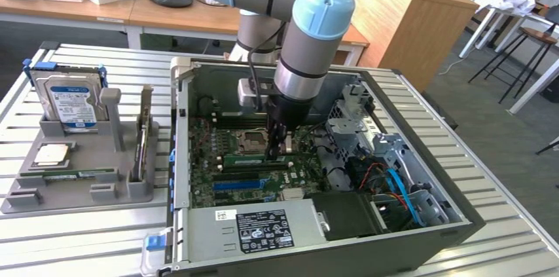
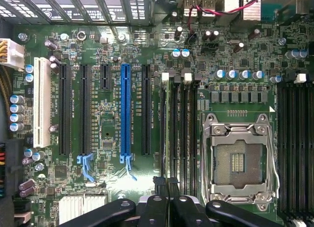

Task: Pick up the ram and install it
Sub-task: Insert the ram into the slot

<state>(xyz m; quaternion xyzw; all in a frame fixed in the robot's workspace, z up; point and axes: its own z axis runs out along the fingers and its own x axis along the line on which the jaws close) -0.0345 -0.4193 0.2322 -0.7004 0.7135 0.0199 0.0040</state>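
The exterior view had the end effector (image 1: 277,152) inside the computer case (image 1: 393,245), with a hard drive (image 1: 72,103) at its nine o'clock. The wrist view showed fingertips (image 2: 161,184) pinched narrow over memory slots (image 2: 181,124).

The arm (image 1: 306,41) is cut off by the exterior view's top edge. Its gripper (image 1: 277,151) stands among motherboard (image 1: 209,149) parts that mask its tips; whether anything is pinched there cannot be told. The hard drive (image 1: 72,100) stands half-hidden in its grey holder (image 1: 78,192). Print on the power supply label (image 1: 264,230) is too small to read.
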